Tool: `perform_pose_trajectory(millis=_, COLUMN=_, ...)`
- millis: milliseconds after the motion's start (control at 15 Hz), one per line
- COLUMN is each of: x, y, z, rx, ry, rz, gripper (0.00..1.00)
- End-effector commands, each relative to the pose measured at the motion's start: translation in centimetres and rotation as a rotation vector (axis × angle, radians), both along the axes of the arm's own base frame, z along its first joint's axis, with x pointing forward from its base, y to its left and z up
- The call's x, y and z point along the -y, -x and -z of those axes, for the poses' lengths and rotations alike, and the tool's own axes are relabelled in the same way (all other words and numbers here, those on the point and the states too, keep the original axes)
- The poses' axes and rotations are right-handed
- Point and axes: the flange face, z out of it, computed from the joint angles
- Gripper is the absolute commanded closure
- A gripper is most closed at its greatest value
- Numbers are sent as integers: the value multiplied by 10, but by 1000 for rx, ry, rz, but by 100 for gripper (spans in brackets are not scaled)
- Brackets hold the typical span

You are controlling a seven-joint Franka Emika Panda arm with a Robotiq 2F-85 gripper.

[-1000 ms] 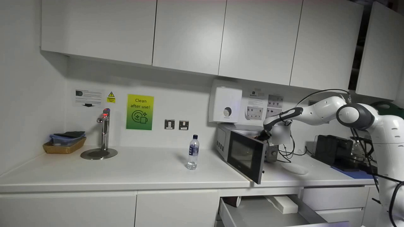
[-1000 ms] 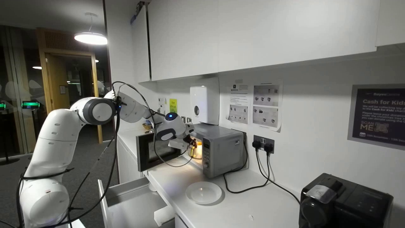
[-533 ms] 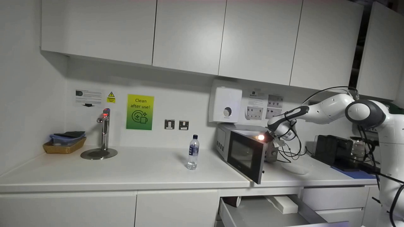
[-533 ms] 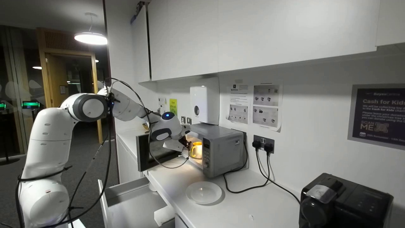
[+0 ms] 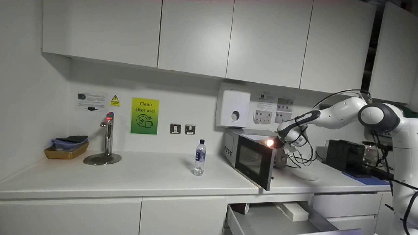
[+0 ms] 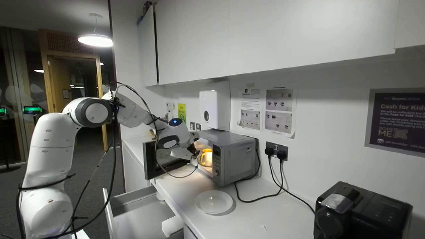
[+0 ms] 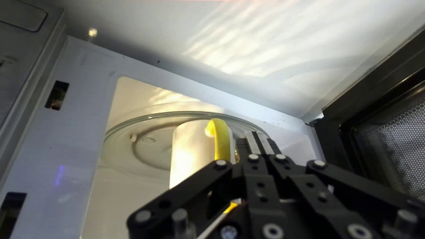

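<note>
Open microwave door [image 5: 254, 160] beside gripper [image 7: 258, 141]; plate [image 6: 214, 201], bottle [image 5: 200, 158] on counter [image 5: 130, 176]

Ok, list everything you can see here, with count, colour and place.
Microwave: one, grey, on the counter, door open
Mug: one, white with yellow handle, inside microwave
Plate: one, white, counter beside microwave
Bottle: one, clear, upright on counter
Tap: one, silver, by round drain
Basket: one, brown, on counter near tap
Coffee machine: one, black, on counter
Jug: one, clear, beside coffee machine
Drawer: one, grey, pulled out below counter
Box: one, white, in drawer
Dispenser: one, white, wall above microwave
Sign: one, yellow-green, wall
Poster: one, dark, wall
Cupboards: several, white, above counter
Arm: one, white and grey, before microwave
Gripper: one, black, shut, near mug
</note>
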Motion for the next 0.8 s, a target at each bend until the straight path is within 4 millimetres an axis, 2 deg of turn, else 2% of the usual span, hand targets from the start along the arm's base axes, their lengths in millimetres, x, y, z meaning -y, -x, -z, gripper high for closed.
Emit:
perform_pose_trajectory(millis=0, x=3, y=-7, z=6, rx=17, ry=27, rz=24, gripper=100)
perform_pose_trajectory(millis=333, x=5, y=-20, z=22, rx=32, ry=39, rz=49, gripper=100)
perform_pose_trajectory(millis=733, x=4, y=-35, z=28, rx=48, ry=33, rz=54, gripper=100)
